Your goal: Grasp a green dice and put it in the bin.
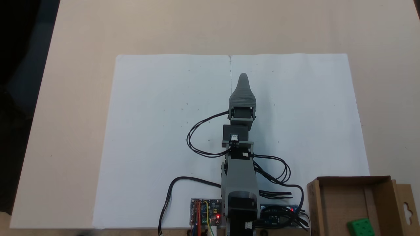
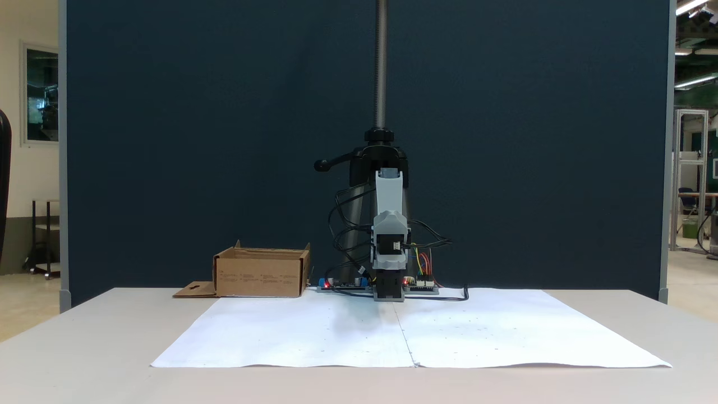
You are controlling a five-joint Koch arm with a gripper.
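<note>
In a fixed view from above, the green dice (image 1: 361, 226) already lies inside the bin (image 1: 315, 203), so the arm should simply rest. The gripper (image 1: 243, 77) shows one tip; I cannot tell its opening. From the front, the bin (image 2: 261, 274) stands well apart from the arm.

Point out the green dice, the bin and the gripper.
green dice (image 1: 362, 227), a fixed view, top face.
bin (image 2: 258, 276), a fixed view, front wall.
gripper (image 1: 243, 76), a fixed view, tip of the upper jaw.

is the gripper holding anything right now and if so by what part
Nothing is held. The gripper hangs over bare white paper, and the green dice already lies inside the bin.
</note>
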